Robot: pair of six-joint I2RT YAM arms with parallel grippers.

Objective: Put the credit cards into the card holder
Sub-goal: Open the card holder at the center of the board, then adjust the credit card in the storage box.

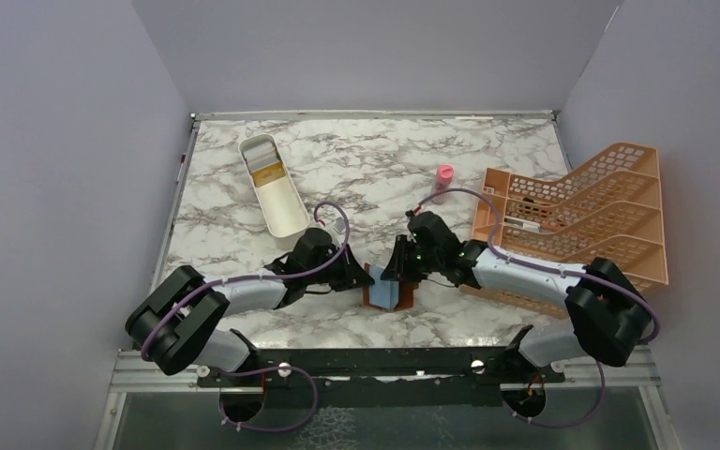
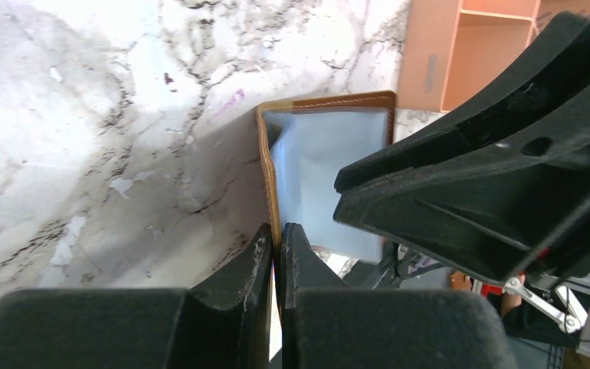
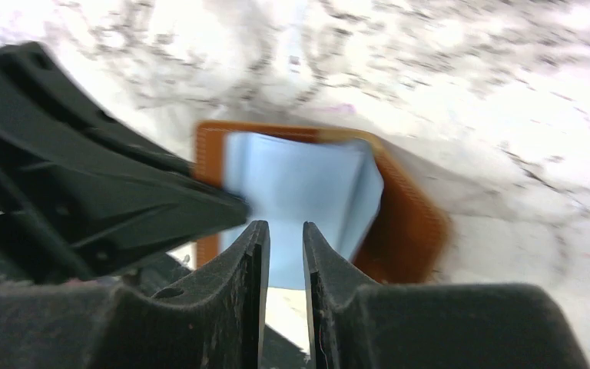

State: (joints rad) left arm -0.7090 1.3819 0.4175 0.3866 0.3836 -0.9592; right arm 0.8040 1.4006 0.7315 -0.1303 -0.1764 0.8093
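Left wrist view: the left gripper [image 2: 276,257] is clamped on the brown edge of the card holder [image 2: 326,173], which stands open on the desk [image 1: 384,159] with its blue-grey inside showing. The right gripper [image 3: 284,246] meets it from three o'clock, jaws narrowly apart; whether they pinch anything I cannot tell. At eleven o'clock a white tray [image 1: 291,220] holds a yellow-gold credit card [image 1: 269,174]. A pink bottle [image 1: 442,183] stands at one o'clock and an orange rack [image 1: 609,253] at two; writing there is too small to read.

Blur smears the card holder [image 3: 307,184] in the right wrist view.
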